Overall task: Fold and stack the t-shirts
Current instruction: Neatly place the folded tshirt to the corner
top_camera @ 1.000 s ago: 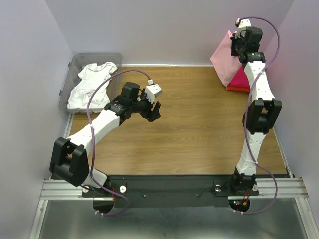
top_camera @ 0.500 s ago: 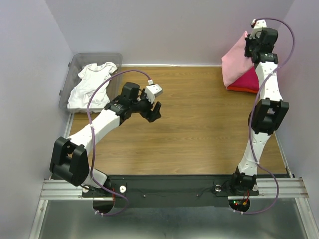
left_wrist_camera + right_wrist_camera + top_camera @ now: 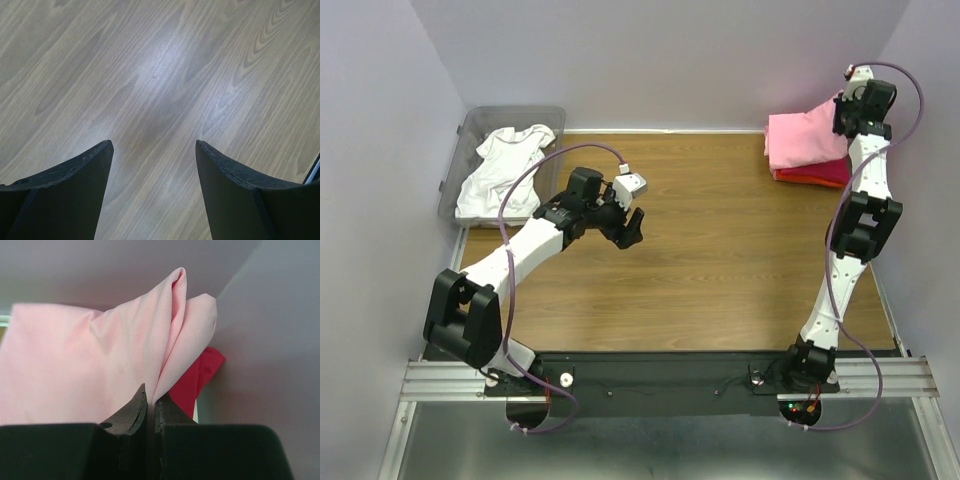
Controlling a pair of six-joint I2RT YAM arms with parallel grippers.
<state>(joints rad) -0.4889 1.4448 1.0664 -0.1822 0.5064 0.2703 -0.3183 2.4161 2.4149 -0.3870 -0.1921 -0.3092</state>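
Right hand clamped shut on a raised fold of the light pink t-shirt, which is draped over the folded red-magenta t-shirts at the far right corner of the bench. Left hand has fingers wide apart, holds nothing, and hovers over bare wood left of centre. White t-shirt lies crumpled in the clear bin, far left corner

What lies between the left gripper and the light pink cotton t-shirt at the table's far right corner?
Only bare wooden tabletop: the top view shows nothing on the stretch from the left gripper to the light pink cotton t-shirt.
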